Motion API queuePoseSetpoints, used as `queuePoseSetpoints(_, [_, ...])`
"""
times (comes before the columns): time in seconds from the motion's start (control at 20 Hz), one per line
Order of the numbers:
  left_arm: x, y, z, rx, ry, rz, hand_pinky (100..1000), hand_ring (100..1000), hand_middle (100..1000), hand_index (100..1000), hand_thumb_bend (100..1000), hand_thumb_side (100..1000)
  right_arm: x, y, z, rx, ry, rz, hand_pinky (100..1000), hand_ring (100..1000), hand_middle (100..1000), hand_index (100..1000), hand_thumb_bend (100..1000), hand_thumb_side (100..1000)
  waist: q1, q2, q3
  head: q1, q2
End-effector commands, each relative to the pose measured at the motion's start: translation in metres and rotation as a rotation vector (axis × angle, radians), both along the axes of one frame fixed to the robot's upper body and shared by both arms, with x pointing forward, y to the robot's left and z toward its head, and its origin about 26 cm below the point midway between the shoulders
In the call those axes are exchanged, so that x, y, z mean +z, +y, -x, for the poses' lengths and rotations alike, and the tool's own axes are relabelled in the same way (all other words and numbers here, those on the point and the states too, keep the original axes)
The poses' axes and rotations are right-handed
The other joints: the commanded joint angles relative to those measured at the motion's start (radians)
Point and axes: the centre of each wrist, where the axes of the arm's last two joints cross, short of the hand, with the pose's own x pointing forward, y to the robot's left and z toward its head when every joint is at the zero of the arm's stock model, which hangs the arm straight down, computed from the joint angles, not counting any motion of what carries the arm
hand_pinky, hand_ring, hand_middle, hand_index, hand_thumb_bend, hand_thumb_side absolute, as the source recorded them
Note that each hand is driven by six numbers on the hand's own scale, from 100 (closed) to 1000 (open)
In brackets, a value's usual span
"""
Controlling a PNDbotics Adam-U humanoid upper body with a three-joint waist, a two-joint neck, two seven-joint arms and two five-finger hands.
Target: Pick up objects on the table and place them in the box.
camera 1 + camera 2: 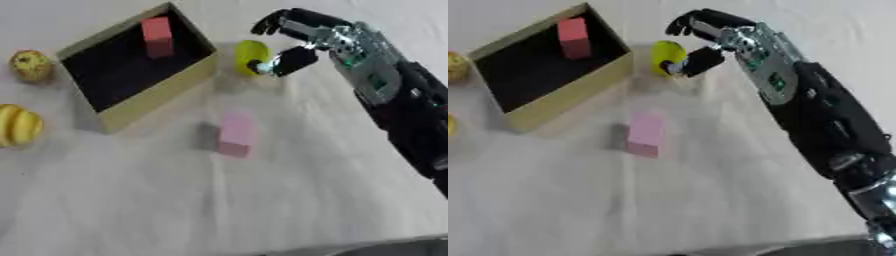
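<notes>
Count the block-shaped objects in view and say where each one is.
2. A red block stands inside the box, near its far corner. A pink block lies on the table in front of the box, apart from it. The box walls may hide others.

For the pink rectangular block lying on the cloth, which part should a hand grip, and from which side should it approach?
Probably across the two long sides of the pink rectangular block, coming from above. It lies flat and alone on the white cloth, its long sides are free, and the right hand is already over the table nearby.
</notes>
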Motion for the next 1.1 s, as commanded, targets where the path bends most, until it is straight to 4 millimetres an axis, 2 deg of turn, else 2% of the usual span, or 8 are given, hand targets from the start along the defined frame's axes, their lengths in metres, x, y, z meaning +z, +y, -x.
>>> queuePoseSetpoints(0.05, [0.009,-0.001,0.003,-0.014,-0.029,-0.006,782,802,785,945,530,662,0.009,-0.001,-0.002,-0.005,-0.022,0.021,900,888,836,882,347,460,0.001,-0.017,0.003,-0.008,0.002])
queuePoseSetpoints(0.65, [0.011,-0.004,0.002,-0.024,-0.037,0.002,779,800,784,941,525,665,-0.003,-0.004,-0.014,-0.063,-0.022,0.023,897,882,825,880,348,441,0.002,-0.001,0.013,-0.023,-0.004])
queuePoseSetpoints(0.85, [0.011,-0.004,0.002,-0.024,-0.036,0.004,778,800,784,940,521,667,-0.002,-0.003,-0.015,-0.061,-0.039,-0.006,886,861,755,840,305,388,0.002,0.001,0.013,-0.025,-0.003])
queuePoseSetpoints(1.0, [0.011,-0.004,0.002,-0.024,-0.034,0.006,777,800,784,939,521,668,0.003,-0.002,-0.011,-0.053,-0.066,-0.060,869,826,683,775,248,309,0.002,0.001,0.012,-0.022,0.000])
queuePoseSetpoints(1.1, [0.010,-0.004,0.002,-0.025,-0.033,0.005,777,800,784,938,521,668,0.008,0.000,-0.008,-0.056,-0.090,-0.100,861,802,645,741,248,283,0.001,0.000,0.011,-0.021,0.001])
